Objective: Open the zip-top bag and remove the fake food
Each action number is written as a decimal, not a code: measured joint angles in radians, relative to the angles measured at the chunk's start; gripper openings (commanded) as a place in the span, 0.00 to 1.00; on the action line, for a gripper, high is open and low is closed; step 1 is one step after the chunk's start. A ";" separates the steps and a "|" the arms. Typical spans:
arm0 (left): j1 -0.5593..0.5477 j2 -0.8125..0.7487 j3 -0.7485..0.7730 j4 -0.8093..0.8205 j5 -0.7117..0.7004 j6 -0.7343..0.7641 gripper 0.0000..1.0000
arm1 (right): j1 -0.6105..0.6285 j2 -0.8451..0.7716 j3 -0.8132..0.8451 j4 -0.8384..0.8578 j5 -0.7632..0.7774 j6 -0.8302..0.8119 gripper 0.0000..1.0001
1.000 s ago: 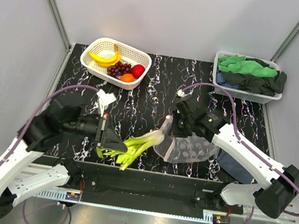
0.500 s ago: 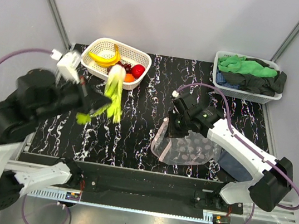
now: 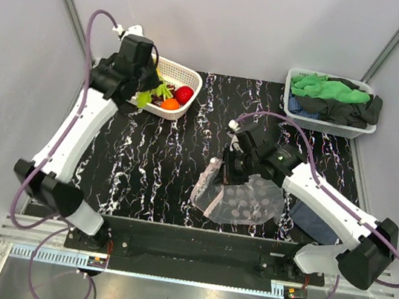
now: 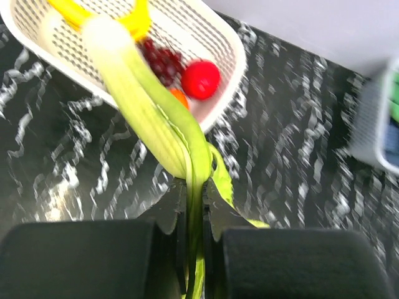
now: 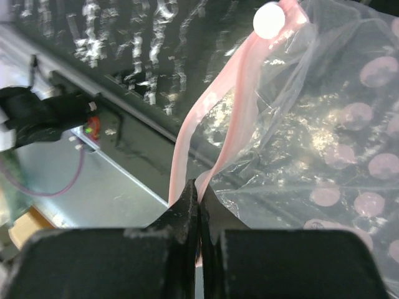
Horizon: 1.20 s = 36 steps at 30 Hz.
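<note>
One clear, pink-dotted zip-top bag [image 3: 244,200]

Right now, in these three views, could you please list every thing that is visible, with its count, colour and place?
White plastic lattice basket: 1, white, far left of table.
Plastic banana: 1, yellow, in that basket.
Plastic grapes: 1 bunch, purple, same basket.
Round plastic fruit: 1, red, same basket.
Orange plastic piece: 1, orange, same basket.
Pale-green plastic stalks: 1 bunch, reaching over the basket.
Clear soft zip-top bag: 1, pink strip, table centre.
Cloth-filled basket: 1, white, far right.
Left hand: black, shut on stalks.
Right hand: black, pinching bag's strip.
</note>
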 measured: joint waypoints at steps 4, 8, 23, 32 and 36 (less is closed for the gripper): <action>0.033 0.127 0.026 0.098 -0.062 0.058 0.00 | 0.000 -0.007 -0.002 0.043 -0.090 0.023 0.00; 0.064 0.241 0.052 0.184 -0.106 0.126 0.00 | 0.000 -0.008 0.014 0.054 -0.166 0.047 0.00; 0.105 0.666 0.285 0.289 -0.150 0.156 0.91 | -0.003 -0.016 0.114 0.094 -0.268 0.131 0.00; 0.100 0.513 0.135 0.259 -0.127 0.117 0.99 | -0.050 -0.039 0.130 0.094 -0.272 0.154 0.00; 0.093 0.196 -0.124 0.239 -0.055 0.076 0.99 | -0.078 -0.027 0.130 0.121 -0.280 0.175 0.00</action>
